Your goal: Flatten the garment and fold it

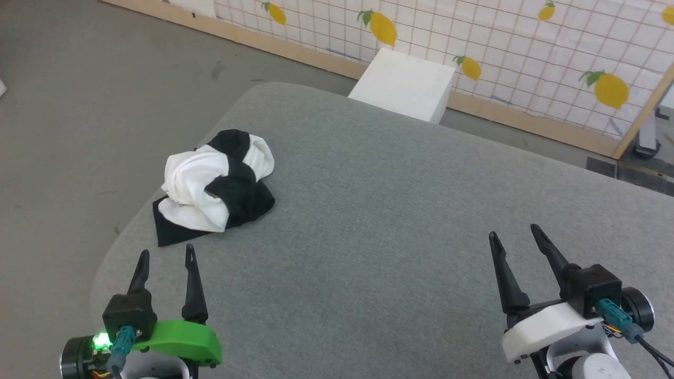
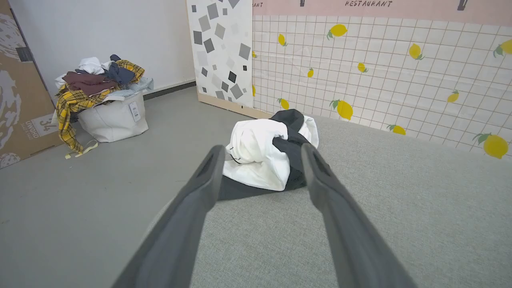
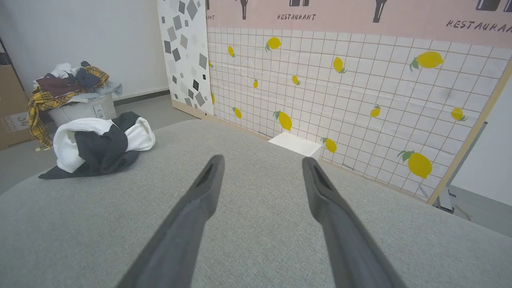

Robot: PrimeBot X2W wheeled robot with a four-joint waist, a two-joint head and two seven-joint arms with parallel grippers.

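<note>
The garment (image 1: 210, 184) is soft, matt, creased cloth. The table top (image 1: 395, 221) is covered in grey woven fabric, matt and finely rough. The left gripper (image 1: 166, 249) has matt dark plastic fingers and a glossy green plastic shell (image 1: 179, 341). The right gripper (image 1: 513, 230) has a smooth white plastic shell (image 1: 547, 321). The floor (image 1: 68, 105) looks smooth, dull and scuffed. The baseboard (image 1: 295, 51) is pale bare wood.

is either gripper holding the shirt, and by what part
Nothing is held. The left gripper and right gripper are open and empty; the garment lies bunched on the table, untouched.
</note>
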